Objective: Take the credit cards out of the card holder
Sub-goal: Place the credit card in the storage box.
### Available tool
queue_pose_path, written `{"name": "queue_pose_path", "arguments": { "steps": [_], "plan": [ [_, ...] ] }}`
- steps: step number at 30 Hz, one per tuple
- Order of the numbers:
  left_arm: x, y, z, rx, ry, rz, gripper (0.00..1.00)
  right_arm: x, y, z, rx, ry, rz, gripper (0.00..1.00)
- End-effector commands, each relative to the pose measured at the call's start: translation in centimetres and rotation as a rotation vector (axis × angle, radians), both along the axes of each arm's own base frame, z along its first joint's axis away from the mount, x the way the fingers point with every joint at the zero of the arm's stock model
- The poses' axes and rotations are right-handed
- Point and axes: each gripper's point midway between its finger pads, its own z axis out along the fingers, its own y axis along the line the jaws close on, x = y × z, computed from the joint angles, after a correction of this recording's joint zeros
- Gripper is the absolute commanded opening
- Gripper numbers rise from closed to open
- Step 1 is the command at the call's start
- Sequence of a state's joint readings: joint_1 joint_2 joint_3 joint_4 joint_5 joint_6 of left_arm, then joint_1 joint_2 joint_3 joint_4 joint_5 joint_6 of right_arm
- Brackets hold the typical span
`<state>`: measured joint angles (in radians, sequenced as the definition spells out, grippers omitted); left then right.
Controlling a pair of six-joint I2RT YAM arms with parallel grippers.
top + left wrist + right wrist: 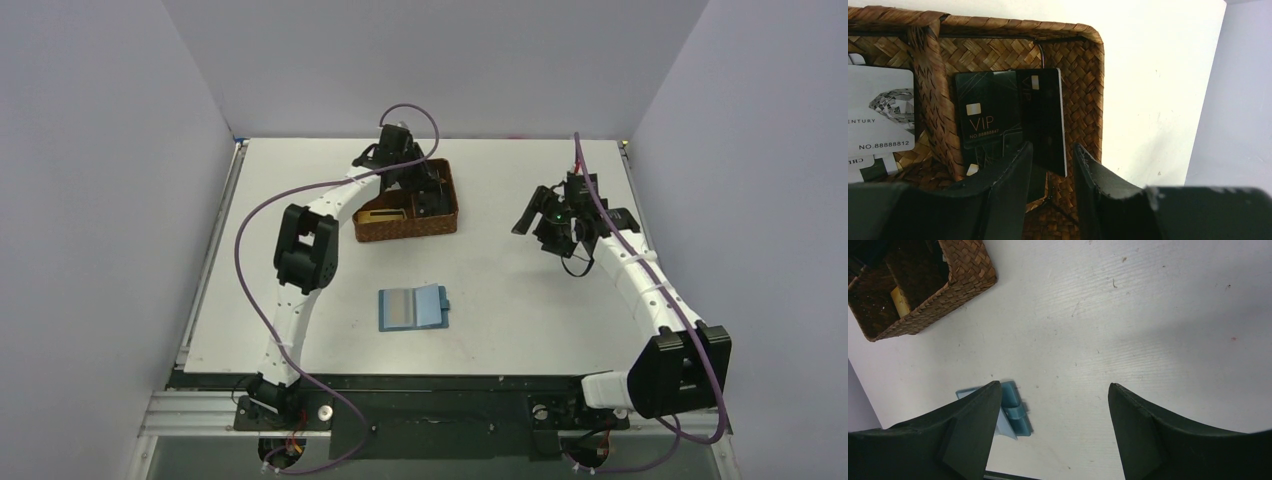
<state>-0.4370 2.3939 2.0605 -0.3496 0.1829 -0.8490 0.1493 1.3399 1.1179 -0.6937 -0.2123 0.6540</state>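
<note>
The card holder [412,308] lies opened flat on the counter [540,330], toward its near edge, with the slotted grey-blue panel facing up and the snap tab [447,305] on its right side. Whether any slot is occupied is too small to tell. The credit cards [1043,115] that show are farther back, in the woven basket [1083,75]. Two black ones overlap in one compartment, one of them a VIP card [983,117], and a white card [878,110] sits past the divider [930,95]. The left fingers [1008,175] hang just over the black pair, parted by a narrow gap with nothing pinched between them, which I read as a drop-off into the basket. The right fingers [973,420] are spread wide and empty above bare counter, apart from the holder on its left, probably waiting to steady it for another pull
</note>
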Motion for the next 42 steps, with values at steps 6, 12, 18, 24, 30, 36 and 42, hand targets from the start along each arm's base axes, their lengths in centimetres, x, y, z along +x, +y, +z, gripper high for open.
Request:
{"name": "queue_pose_path", "arguments": {
  "steps": [6, 12, 18, 24, 30, 36, 42],
  "plan": [
    [1.1, 0.2, 4.5, -0.038, -0.085, -0.022, 0.40, 1.3, 0.1, 1.4, 0.007, -0.041, 0.008, 0.74],
    [1.0, 0.4, 6.4, -0.048, -0.111, -0.032, 0.42, 1.4, 0.0, 1.3, 0.006, -0.040, 0.005, 0.74],
    [0.6, 0.5, 8.0, -0.056, -0.130, -0.045, 0.47, 1.5, 0.1, 1.5, 0.009, -0.043, 0.003, 0.74],
    [-0.1, 0.7, 9.9, -0.058, -0.150, -0.064, 0.49, 1.7, 0.1, 1.6, 0.013, -0.047, -0.006, 0.74],
    [-1.0, 1.2, 12.5, -0.069, -0.185, -0.085, 0.51, 2.1, 0.2, 2.2, 0.022, -0.058, -0.015, 0.74],
    [-2.3, 1.6, 14.4, -0.079, -0.202, -0.102, 0.52, 2.0, 0.2, 2.5, 0.023, -0.066, -0.028, 0.74],
    [-4.4, 2.6, 15.5, -0.070, -0.206, -0.109, 0.55, 2.1, 0.5, 2.7, 0.031, -0.067, -0.038, 0.74]
  ]
}}
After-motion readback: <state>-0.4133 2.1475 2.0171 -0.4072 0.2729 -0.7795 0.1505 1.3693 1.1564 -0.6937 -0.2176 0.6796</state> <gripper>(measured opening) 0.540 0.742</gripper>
